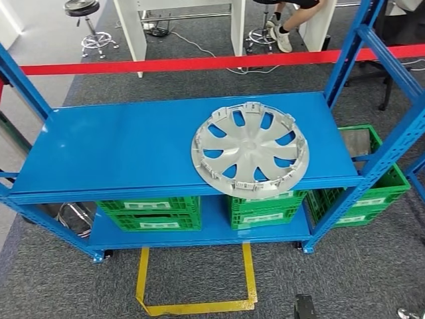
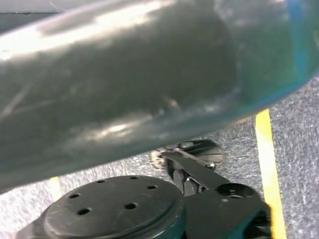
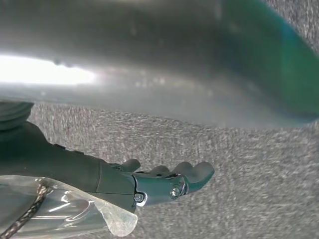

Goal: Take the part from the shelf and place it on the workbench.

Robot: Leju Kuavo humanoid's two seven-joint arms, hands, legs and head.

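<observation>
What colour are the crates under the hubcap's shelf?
Green, with pale labels; the crates sit below the silver hubcap, best seen in the head view.

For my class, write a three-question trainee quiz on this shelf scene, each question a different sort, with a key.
1. True or false: the silver wheel cover lies flat on the top blue shelf, its edge overhanging the front.
2. Multiple choice: what sits on the lower shelf?
A. cardboard boxes
B. green crates
C. tyres
3. Fill in: the right hand hangs over grey carpet and holds ____.

Key
1. true
2. B
3. nothing
</observation>
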